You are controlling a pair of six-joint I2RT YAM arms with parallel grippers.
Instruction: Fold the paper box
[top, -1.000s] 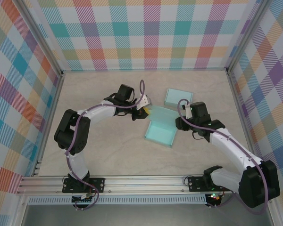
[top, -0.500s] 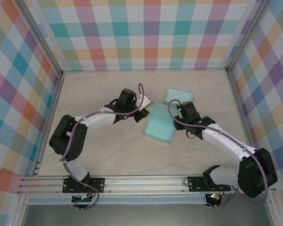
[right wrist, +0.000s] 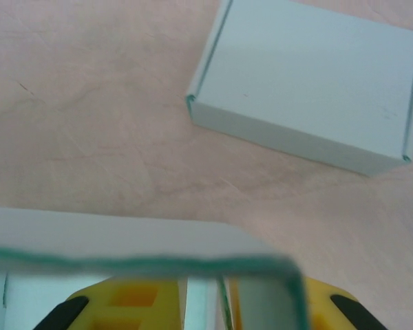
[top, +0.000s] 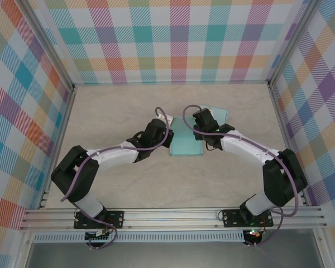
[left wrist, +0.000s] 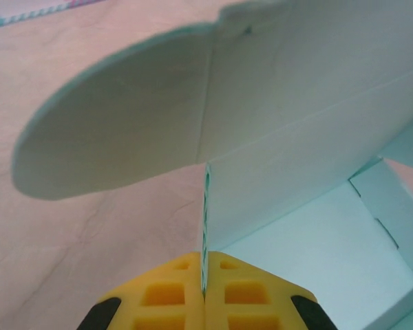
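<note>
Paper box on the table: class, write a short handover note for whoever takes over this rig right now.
Left gripper: jaws shut on a thin upright panel of the paper box, below its rounded flap.
Right gripper: jaws straddle a box wall; whether it is gripped, cannot tell.
Things: the paper box lies mid-table between both grippers; a second box, closed, sits just beyond.
Done: some panels stand up.
Left: the box is open, so probably fold in the flaps and close it.
</note>
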